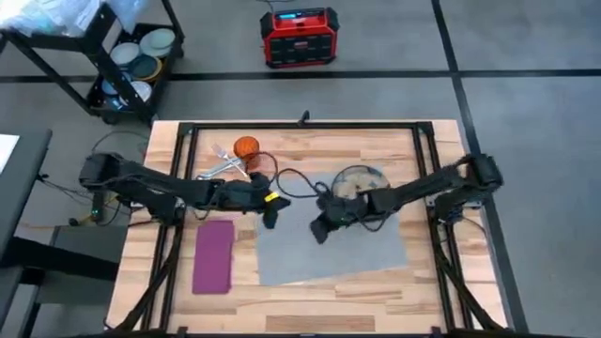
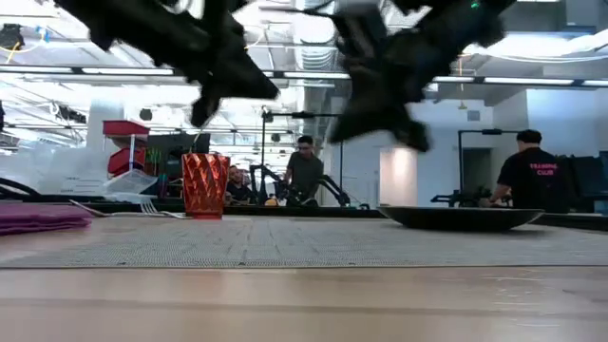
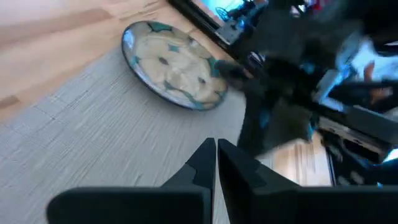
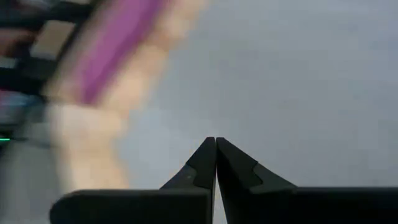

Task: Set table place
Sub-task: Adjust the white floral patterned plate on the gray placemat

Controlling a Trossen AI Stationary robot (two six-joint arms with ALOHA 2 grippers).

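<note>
From above, the wooden bench (image 1: 310, 282) carries a grey ribbed mat (image 1: 329, 244) near its middle, with the beige patterned plate (image 1: 357, 180) on the mat's far right corner. The magenta napkin (image 1: 213, 255) lies flat on the wood just left of the mat. The orange cup (image 1: 245, 147) stands at the far left, with the steel cutlery (image 1: 222, 167) piled just beside it.

The left gripper (image 1: 269, 218) hangs over the mat's left edge, and the right gripper (image 1: 319, 228) over the mat's middle, the two near each other. Only the wrist views settle the fingers: the left gripper (image 3: 216, 157) is pinched together with nothing between, pointing toward the plate (image 3: 174, 65), and the right gripper (image 4: 216, 155) is likewise closed and empty above bare mat (image 4: 298, 81).

The low view alone shows both grippers clear above the mat, the cup (image 2: 204, 185) upright, and people standing in the room behind.
</note>
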